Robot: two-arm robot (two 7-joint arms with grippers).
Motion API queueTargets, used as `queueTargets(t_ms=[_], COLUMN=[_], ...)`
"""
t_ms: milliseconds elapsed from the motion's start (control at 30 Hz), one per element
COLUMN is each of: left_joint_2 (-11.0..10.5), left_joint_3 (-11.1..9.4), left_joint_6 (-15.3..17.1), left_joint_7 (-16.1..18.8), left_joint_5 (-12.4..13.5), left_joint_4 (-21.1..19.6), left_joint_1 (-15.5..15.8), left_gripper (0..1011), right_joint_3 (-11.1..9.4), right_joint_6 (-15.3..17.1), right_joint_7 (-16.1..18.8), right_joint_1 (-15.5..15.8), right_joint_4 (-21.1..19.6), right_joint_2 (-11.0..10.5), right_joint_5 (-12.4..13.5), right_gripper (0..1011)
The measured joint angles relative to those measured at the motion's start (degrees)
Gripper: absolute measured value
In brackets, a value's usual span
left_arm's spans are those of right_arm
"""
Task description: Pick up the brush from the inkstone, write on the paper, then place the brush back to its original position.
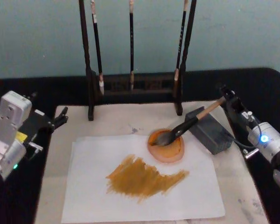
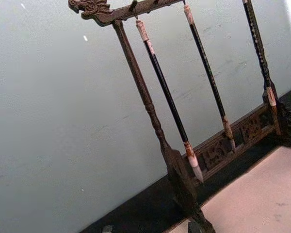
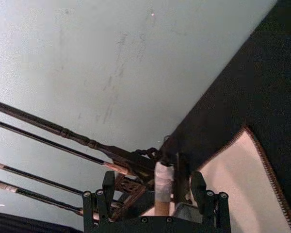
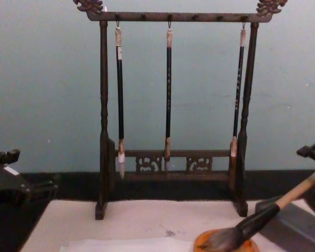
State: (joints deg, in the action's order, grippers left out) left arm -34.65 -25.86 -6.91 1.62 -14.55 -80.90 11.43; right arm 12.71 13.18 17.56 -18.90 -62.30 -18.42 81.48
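The brush [image 1: 186, 123] lies tilted, its bushy bristles in an orange dish [image 1: 167, 145] and its black lower section propped on the grey inkstone [image 1: 212, 130]. My right gripper [image 1: 227, 95] is at the tan handle's upper end. In the right wrist view its fingers [image 3: 198, 182] stand open on either side of the whitish end cap [image 3: 163, 187], with a gap on each side. The white paper [image 1: 144, 205] carries a broad orange-brown stroke [image 1: 142, 177]. My left gripper [image 1: 60, 116] is parked at the mat's left edge, open and holding nothing.
A dark wooden rack [image 1: 130, 84] with three thin hanging brushes stands at the back of the cream mat [image 1: 116, 119]. The dish overlaps the paper's far right corner. Black cloth surrounds the mat.
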Motion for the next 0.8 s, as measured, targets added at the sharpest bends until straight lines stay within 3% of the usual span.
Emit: queueTargets(t_ms=[100, 267, 400, 467, 500, 533, 567, 633, 667, 700, 733, 800], left_joint_2=[0.00, 0.00, 0.00, 0.00, 0.00, 0.00, 0.00, 0.00, 0.00, 0.00, 0.00, 0.00], left_joint_3=[0.00, 0.00, 0.00, 0.00, 0.00, 0.00, 0.00, 0.00, 0.00, 0.00, 0.00, 0.00], left_joint_6=[0.00, 0.00, 0.00, 0.00, 0.00, 0.00, 0.00, 0.00, 0.00, 0.00, 0.00, 0.00], left_joint_7=[0.00, 0.00, 0.00, 0.00, 0.00, 0.00, 0.00, 0.00, 0.00, 0.00, 0.00, 0.00], left_joint_5=[0.00, 0.00, 0.00, 0.00, 0.00, 0.00, 0.00, 0.00, 0.00, 0.00, 0.00, 0.00], left_joint_4=[0.00, 0.00, 0.00, 0.00, 0.00, 0.00, 0.00, 0.00, 0.00, 0.00, 0.00, 0.00], left_joint_1=[0.00, 0.00, 0.00, 0.00, 0.00, 0.00, 0.00, 0.00, 0.00, 0.00, 0.00, 0.00], left_gripper=[1010, 1010, 1009, 1010, 1010, 1010, 1010, 1010, 1010, 1010, 1010, 1010], right_joint_3=[0.18, 0.26, 0.63, 1.32, 1.96, 1.96, 3.00, 4.31, 5.91, 6.89, 8.85, 10.67], right_joint_6=[-0.47, -3.15, -7.22, -10.79, -13.03, -13.03, -15.40, -17.13, -18.54, -19.08, -19.75, -20.01], right_joint_7=[-0.85, -6.95, -10.54, -11.79, -12.80, -12.80, -14.19, -15.74, -17.78, -18.84, -20.96, -22.86], right_joint_1=[0.87, 6.09, 10.14, 11.70, 12.29, 12.29, 12.56, 12.55, 12.27, 12.01, 11.41, 10.75], right_joint_4=[-1.74, -10.57, -17.73, -21.17, -22.91, -22.91, -24.56, -25.67, -26.50, -26.77, -27.00, -26.89], right_joint_2=[-0.59, -3.31, -6.39, -8.45, -9.68, -9.68, -10.96, -12.12, -13.24, -13.78, -14.63, -15.19], right_joint_5=[0.14, -0.40, -4.42, -9.33, -13.62, -13.62, -19.36, -24.83, -30.98, -34.24, -40.51, -46.16], right_gripper=[1000, 1000, 1000, 1000, 1000, 1000, 1000, 1000, 1000, 1000, 1000, 1000])
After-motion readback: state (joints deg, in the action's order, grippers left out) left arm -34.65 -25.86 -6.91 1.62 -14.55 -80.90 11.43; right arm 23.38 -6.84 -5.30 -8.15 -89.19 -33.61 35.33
